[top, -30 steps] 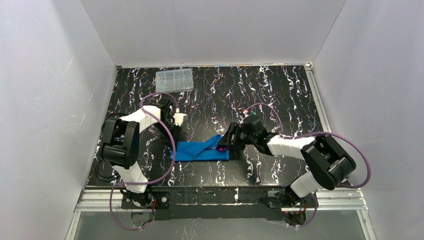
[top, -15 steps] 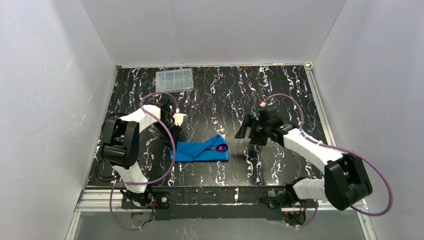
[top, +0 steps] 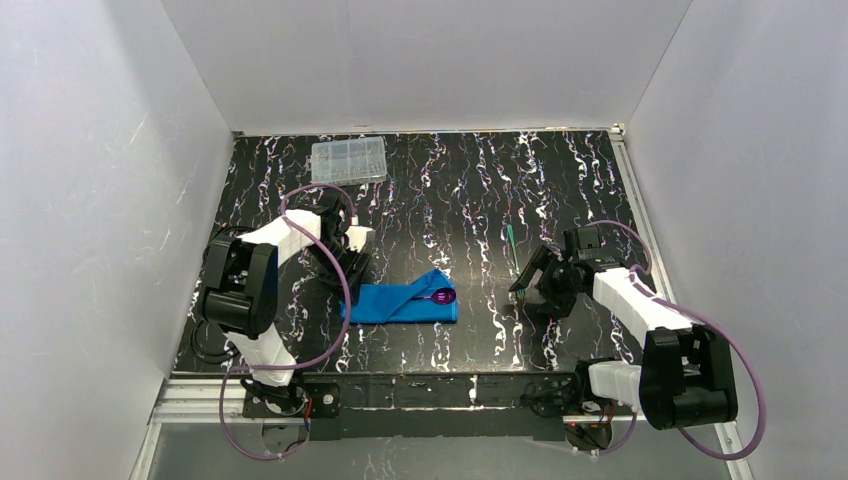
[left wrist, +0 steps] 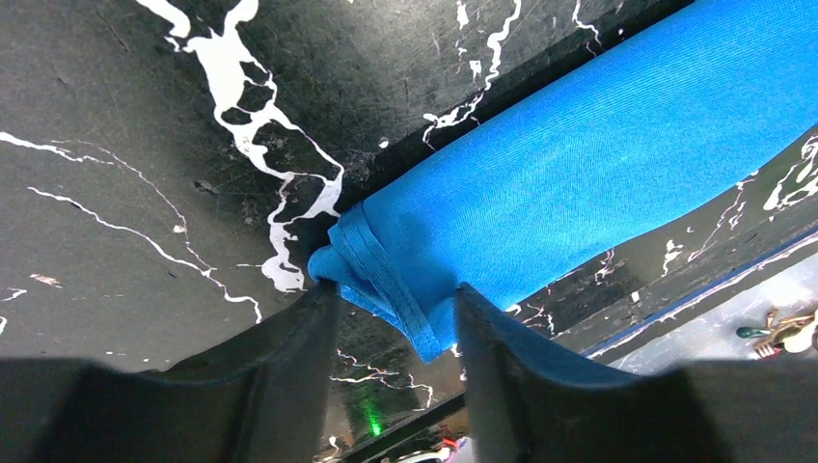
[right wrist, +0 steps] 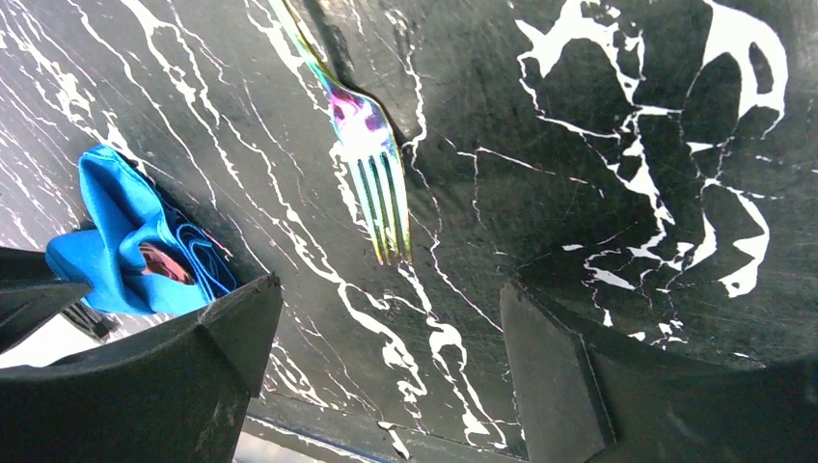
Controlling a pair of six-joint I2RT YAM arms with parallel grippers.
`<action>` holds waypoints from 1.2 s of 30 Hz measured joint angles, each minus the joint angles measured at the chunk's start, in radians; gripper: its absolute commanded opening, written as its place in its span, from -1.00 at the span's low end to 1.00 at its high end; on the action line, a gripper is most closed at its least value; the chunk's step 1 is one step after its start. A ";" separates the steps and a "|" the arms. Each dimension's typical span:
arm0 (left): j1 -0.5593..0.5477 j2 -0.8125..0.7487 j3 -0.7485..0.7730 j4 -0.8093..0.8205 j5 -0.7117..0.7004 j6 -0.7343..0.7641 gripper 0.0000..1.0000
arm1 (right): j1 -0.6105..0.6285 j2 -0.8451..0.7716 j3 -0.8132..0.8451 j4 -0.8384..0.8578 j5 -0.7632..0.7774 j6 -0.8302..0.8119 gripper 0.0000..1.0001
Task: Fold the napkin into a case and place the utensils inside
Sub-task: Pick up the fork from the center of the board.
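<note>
Straddling case (left wrist: 579,183) end: left gripper (left wrist: 394,297) part-open (loosely) | right gripper (right wrist: 386,289) wide, empty, over fork (right wrist: 371,164)

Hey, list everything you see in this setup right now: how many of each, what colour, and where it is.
Napkin case: one, bright blue, folded narrow, front middle of the table.
Spoon: one, metallic purple, bowl showing at the case's right end.
Fork: one, iridescent green-purple, flat on the table right of the case, apart from it.
Compartment box: one, clear plastic, far left.
Table: one, black with white veining.
Walls: three, white, around the table.
Left arm, right arm: white and black, purple cables.
Left hand: black, open, astride the case's left corner.
Right hand: black, open, empty, near the fork.
</note>
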State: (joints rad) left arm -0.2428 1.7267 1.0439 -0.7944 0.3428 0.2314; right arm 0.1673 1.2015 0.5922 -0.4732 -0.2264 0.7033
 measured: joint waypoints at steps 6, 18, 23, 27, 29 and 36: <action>0.007 -0.014 0.000 -0.013 -0.014 -0.008 0.94 | -0.017 0.008 -0.053 0.090 -0.051 0.057 0.66; 0.090 -0.122 0.092 -0.123 -0.010 -0.003 0.97 | -0.025 0.061 -0.132 0.346 -0.117 0.190 0.19; 0.134 -0.142 0.151 -0.169 0.009 0.009 0.97 | -0.030 0.032 -0.170 0.382 -0.101 0.228 0.01; 0.142 -0.169 0.167 -0.204 0.019 0.021 0.96 | -0.030 0.019 -0.192 0.401 -0.071 0.251 -0.43; 0.143 -0.177 0.172 -0.217 0.025 0.026 0.97 | -0.031 0.017 -0.201 0.405 -0.053 0.261 -0.73; 0.143 -0.177 0.194 -0.250 0.048 0.043 0.97 | -0.032 -0.038 -0.205 0.390 0.019 0.238 -0.97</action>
State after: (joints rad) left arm -0.1001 1.5497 1.2381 -1.0447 0.3912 0.2741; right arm 0.1352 1.1637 0.3870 -0.0830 -0.2077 0.9413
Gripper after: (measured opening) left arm 0.981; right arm 0.035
